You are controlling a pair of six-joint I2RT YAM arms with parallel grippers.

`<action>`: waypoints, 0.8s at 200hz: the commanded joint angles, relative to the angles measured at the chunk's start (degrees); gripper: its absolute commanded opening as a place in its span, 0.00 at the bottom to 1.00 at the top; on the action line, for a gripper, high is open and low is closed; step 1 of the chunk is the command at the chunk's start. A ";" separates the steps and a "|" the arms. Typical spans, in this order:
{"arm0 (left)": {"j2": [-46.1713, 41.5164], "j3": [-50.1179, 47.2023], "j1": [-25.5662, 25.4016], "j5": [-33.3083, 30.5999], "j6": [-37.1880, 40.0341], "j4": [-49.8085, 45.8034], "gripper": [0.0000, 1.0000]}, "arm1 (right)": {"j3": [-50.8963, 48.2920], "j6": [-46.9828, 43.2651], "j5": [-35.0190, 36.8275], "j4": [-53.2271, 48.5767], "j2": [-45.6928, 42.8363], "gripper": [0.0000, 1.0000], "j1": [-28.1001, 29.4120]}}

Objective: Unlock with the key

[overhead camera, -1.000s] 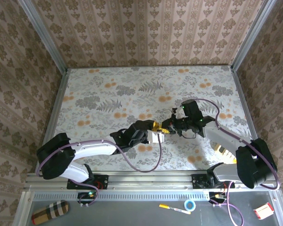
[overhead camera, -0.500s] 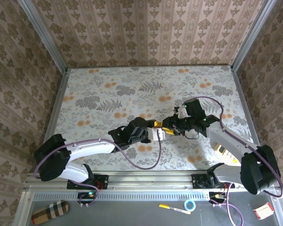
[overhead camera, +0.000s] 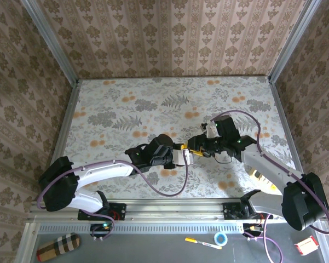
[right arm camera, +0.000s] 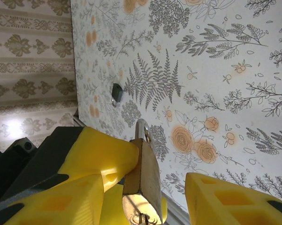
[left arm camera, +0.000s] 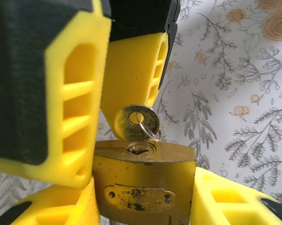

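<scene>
We see a lab test booth: wallpaper panels [overhead camera: 169, 33] between aluminium posts [overhead camera: 50, 41] around a floral table [overhead camera: 153, 98], with 1 tape roll [overhead camera: 221, 239] on the ledge [overhead camera: 153, 246].

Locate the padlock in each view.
Top external: padlock mid-table, between left gripper and right gripper.
Left wrist: padlock bottom centre, key in its keyhole.
Right wrist: padlock bottom centre, edge-on, shackle pointing up.
Shared landmark: the floral tabletop.
</scene>
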 commanded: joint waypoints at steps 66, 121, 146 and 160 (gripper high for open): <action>-1.68 4.19 -0.03 4.16 -1.70 1.07 0.00 | -1.88 -2.59 3.32 1.05 0.73 0.39 3.21; -1.68 3.90 0.77 4.47 -2.03 0.20 0.00 | -3.98 -2.96 2.92 0.82 -2.84 0.41 3.21; -1.46 3.75 1.21 5.17 -2.00 0.06 0.00 | -4.84 -3.01 2.64 0.63 -4.60 0.44 3.21; -1.24 3.87 1.20 5.46 -2.01 -0.23 0.00 | -5.54 -2.32 2.09 1.89 -5.20 0.45 3.23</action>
